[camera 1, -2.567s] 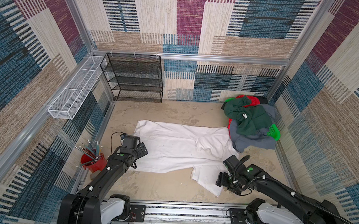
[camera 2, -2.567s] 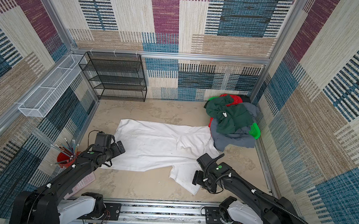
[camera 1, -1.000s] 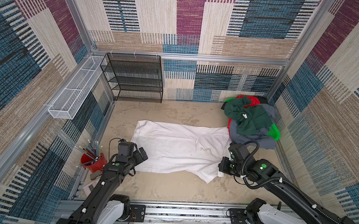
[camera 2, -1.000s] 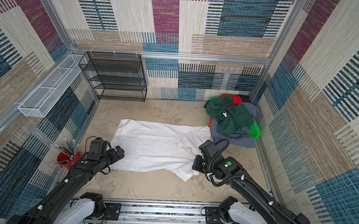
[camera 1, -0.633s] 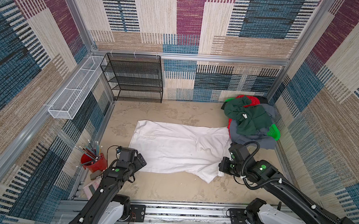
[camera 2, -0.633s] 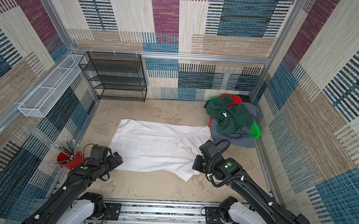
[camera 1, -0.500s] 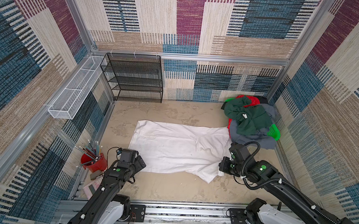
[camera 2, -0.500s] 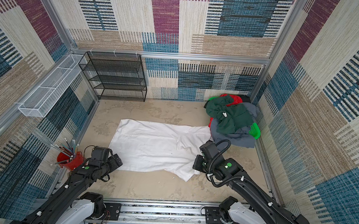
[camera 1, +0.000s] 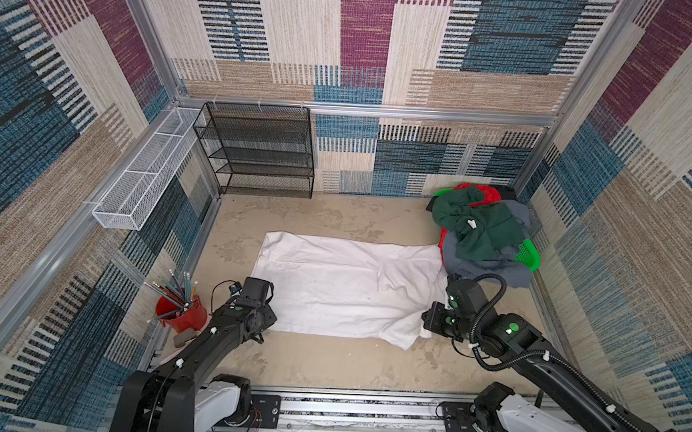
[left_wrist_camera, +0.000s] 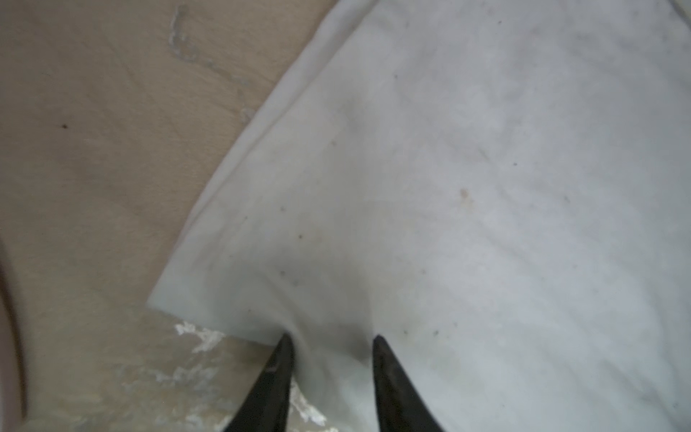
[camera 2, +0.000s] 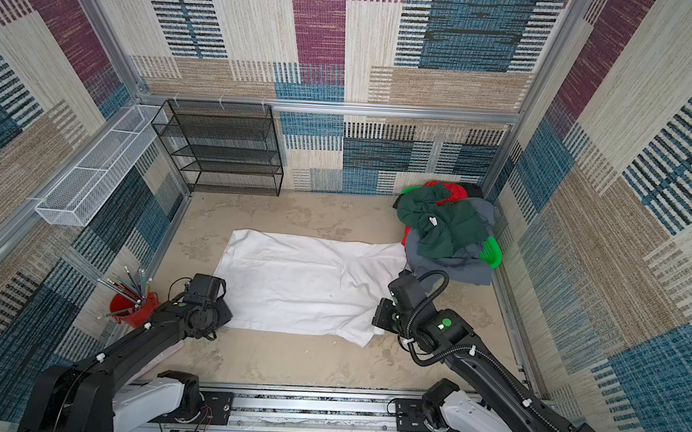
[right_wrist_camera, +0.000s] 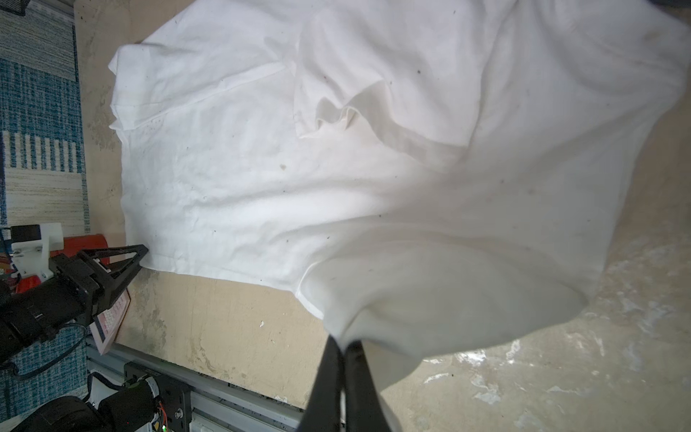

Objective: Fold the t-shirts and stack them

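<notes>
In both top views the arms' own bodies hid the fingertips. Up close, the left gripper (left_wrist_camera: 331, 348) stood narrow on a pucker at a near corner of the white shirt (camera 1: 339, 287). The right gripper (right_wrist_camera: 342, 351) pinched the opposite end tight and held a fold raised. The shirt lay spread mid-table (camera 1: 325, 365), on a beige, scuffed top. Other shirts (camera 1: 478, 230) half buried a green basket (camera 1: 528, 255) against woven-patterned walls (camera 1: 652, 163).

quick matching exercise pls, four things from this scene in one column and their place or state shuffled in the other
1 white t-shirt
2 red cup
3 black mesh rack
4 dark green t-shirt

A against the back wall
B crumpled in the far right corner
C spread out on the floor
D holding pencils

Pairs: 1-C, 2-D, 3-A, 4-B
</notes>
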